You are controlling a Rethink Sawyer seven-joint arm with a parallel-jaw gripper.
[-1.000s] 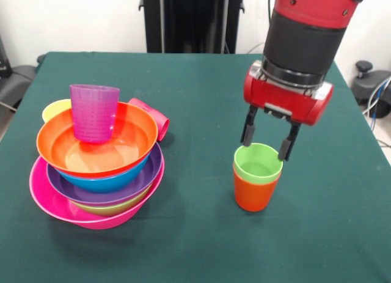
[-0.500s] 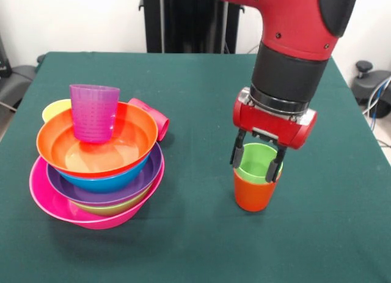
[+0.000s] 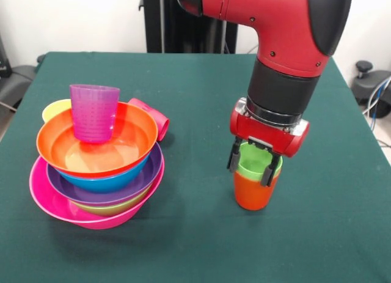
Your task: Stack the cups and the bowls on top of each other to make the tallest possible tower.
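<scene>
The tower stands at the left: a pink bowl (image 3: 43, 200) at the base, then a green bowl (image 3: 104, 208), a purple bowl (image 3: 61, 185), a blue bowl (image 3: 104, 182) and an orange bowl (image 3: 125, 142). A purple cup (image 3: 93, 112) stands upright in the orange bowl. A yellow cup (image 3: 54, 109) shows behind the pile, and a pink cup (image 3: 156, 119) lies on its side behind it. At the right, a green cup (image 3: 253, 162) sits nested in an orange cup (image 3: 252, 190). My gripper (image 3: 250, 167) is low over them, its open fingers down around the green cup's rim.
The green table cloth (image 3: 195, 246) covers the whole table. The robot's black pedestal (image 3: 189, 20) stands at the far side. Dark equipment and cables show beyond the right edge.
My gripper has come down and slightly left, from above the green cup's rim to down around it. The cups and the tower have not moved.
</scene>
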